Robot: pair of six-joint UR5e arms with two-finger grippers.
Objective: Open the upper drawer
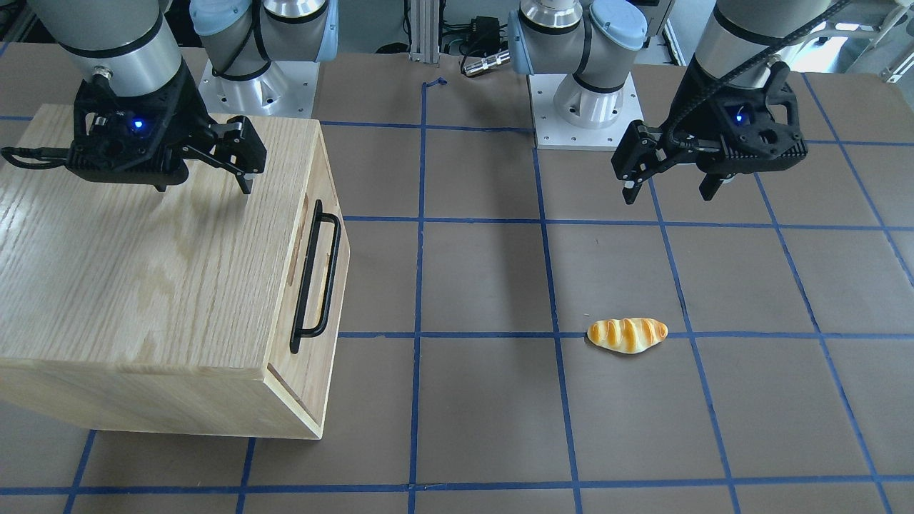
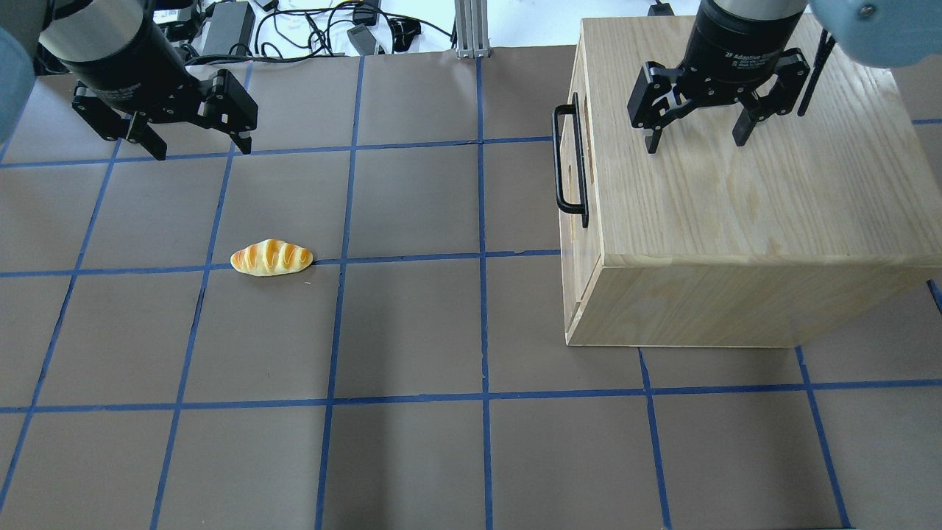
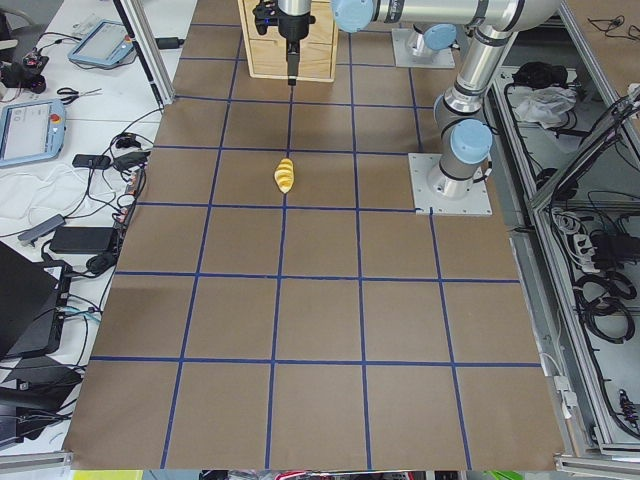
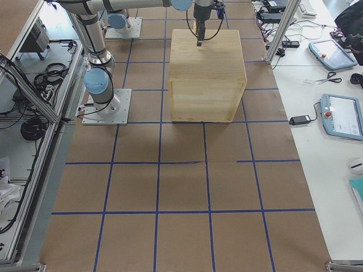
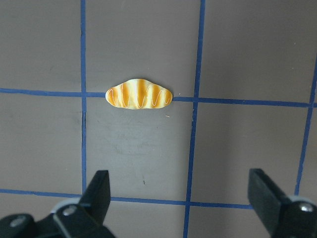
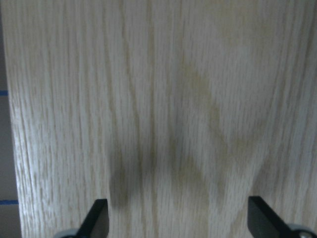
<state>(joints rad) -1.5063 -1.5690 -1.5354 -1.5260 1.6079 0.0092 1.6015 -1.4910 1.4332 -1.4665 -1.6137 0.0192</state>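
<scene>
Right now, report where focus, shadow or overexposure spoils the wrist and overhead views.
Right wrist view: cabinet top soft-focused, shadows of the right pincer darkening the grain. Left wrist view: bread roll sharp, left pincer blurred at the bottom edge. Overhead view: background past the table blown out white.
</scene>
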